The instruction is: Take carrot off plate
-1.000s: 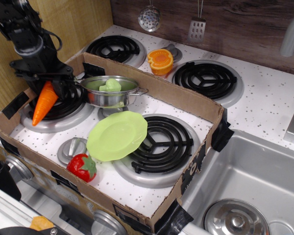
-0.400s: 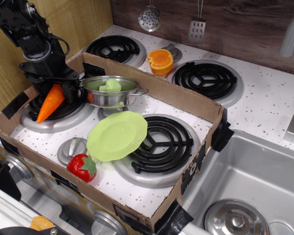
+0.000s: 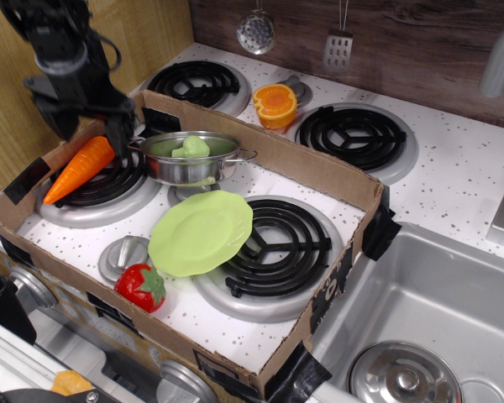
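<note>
lying on the burner (image 3: 97, 180), carrot (image 3: 77, 169) sits just below the spread-fingered gripper (image 3: 91, 124).

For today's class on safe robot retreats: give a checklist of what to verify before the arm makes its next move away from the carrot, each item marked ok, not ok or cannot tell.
1. Carrot is off the plate: ok, it lies on the front-left burner, well apart from the plate.
2. Carrot is released: ok, the gripper is above it with its fingers spread and no visible contact.
3. Carrot is at rest and will not roll: cannot tell from one view.
4. Plate is free of other items: ok.
5. Clearance from the steel pot beside the gripper: cannot tell, they look close.
6. Cardboard wall is outside the lift path: ok if moving straight up.
</note>
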Robot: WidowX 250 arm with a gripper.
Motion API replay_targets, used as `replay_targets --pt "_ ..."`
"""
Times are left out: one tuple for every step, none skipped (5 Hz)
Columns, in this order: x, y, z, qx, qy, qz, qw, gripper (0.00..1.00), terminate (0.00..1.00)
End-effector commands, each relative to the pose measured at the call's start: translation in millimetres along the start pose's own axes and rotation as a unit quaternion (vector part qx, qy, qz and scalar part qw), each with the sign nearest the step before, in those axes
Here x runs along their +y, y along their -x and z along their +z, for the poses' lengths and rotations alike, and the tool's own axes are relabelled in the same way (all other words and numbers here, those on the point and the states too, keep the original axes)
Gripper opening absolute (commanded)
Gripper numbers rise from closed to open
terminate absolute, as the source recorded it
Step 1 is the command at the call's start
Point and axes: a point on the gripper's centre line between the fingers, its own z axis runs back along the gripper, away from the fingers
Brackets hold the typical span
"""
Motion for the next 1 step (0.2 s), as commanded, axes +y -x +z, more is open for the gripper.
replay_targets --pt "-7.9 -37.6 47.5 -0.049 -0.074 0.018 0.9959 1.0 1.0"
